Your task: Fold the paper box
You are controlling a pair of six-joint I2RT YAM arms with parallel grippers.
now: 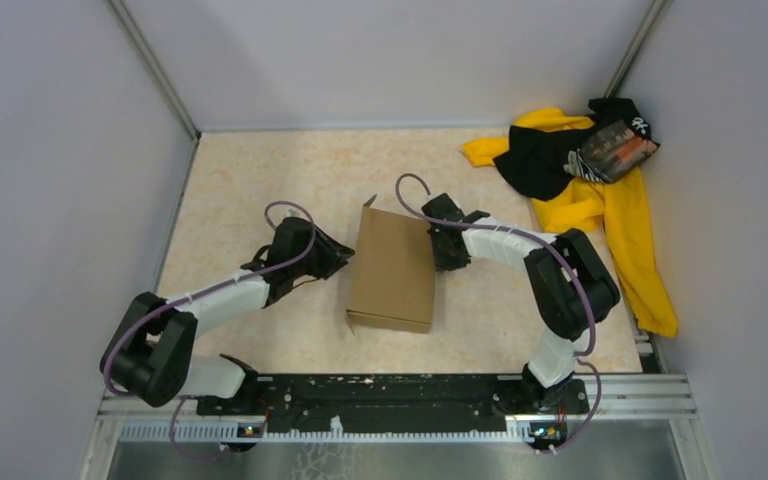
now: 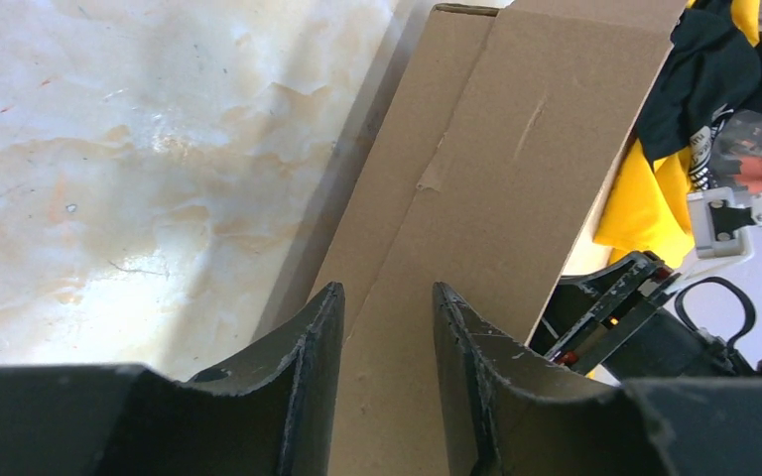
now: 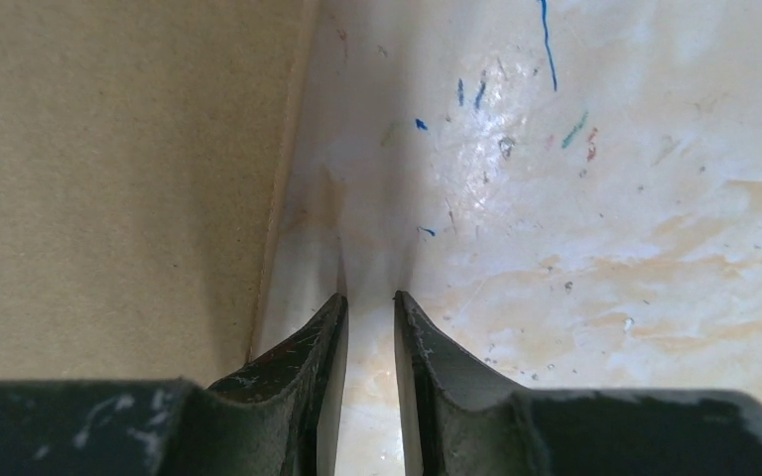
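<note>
The paper box (image 1: pixel 392 270) is a shallow brown cardboard box lying mid-table, long side running away from me, with a small flap tip sticking out at its far left corner. My left gripper (image 1: pixel 338 258) sits at the box's left edge. In the left wrist view its jaws (image 2: pixel 387 297) stand apart over the box (image 2: pixel 516 149), the top-left crease running between them, nothing pinched. My right gripper (image 1: pixel 448 262) is at the box's right edge. In the right wrist view its jaws (image 3: pixel 369 297) are narrowly open over bare table, the box wall (image 3: pixel 109 178) just left of them.
A yellow-and-black cloth pile (image 1: pixel 580 180) lies at the back right by the wall. White enclosure walls close in the beige table (image 1: pixel 260 180) on three sides. The metal rail (image 1: pixel 400 395) holding the arm bases runs along the near edge.
</note>
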